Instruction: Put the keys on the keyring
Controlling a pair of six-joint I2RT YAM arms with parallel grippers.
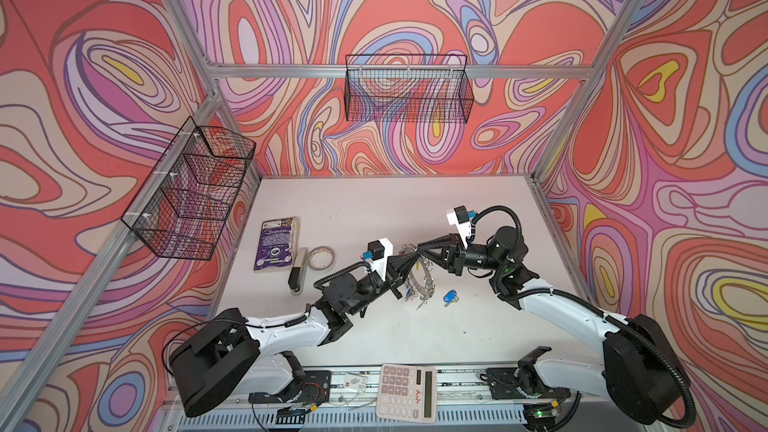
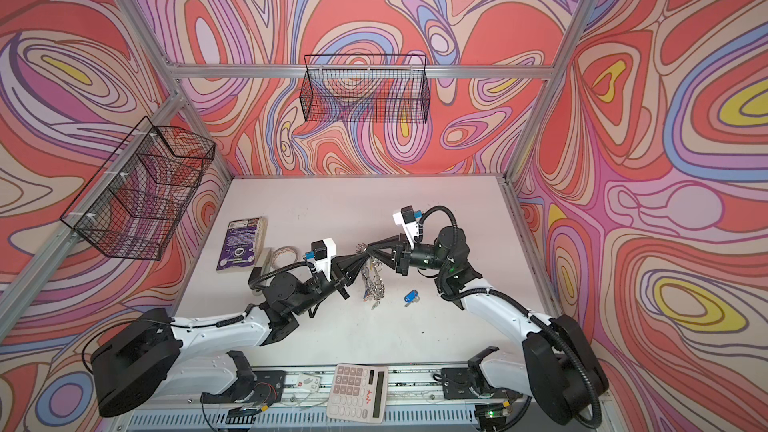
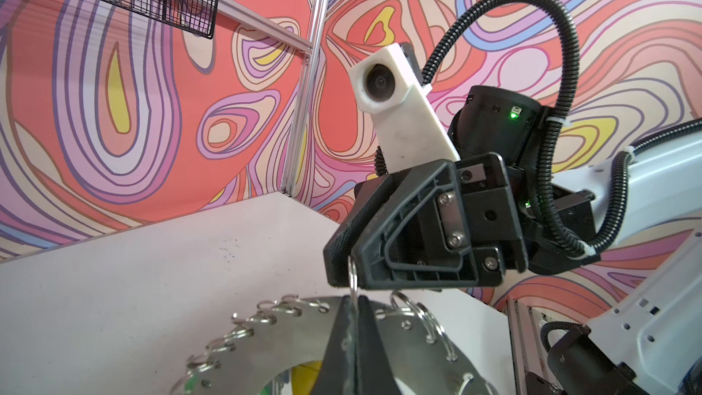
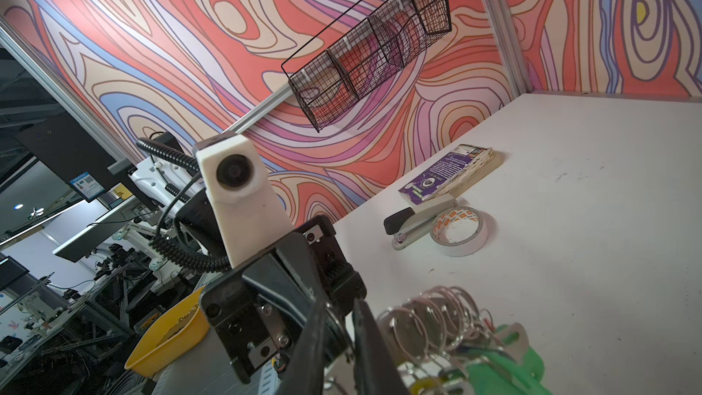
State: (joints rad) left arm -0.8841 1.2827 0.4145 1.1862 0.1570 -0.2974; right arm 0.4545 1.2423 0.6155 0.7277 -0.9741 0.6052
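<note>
White tabletop [image 1: 374,209] under keyring [image 3: 288,330] holds purple book [image 1: 274,245], print illegible.

The left arm [image 1: 286,326] and right arm [image 1: 561,301] have white shells between chunky black joints. A ribbed black cable hose [image 3: 562,32], fastened with white zip ties, runs along each. A white camera housing [image 3: 399,115] with a round dark lens sits at each wrist. The right tool [image 3: 351,271] is black ribbed plastic with silver screws [image 3: 446,199]; a green light [image 3: 514,115] glows on its motor.
</note>
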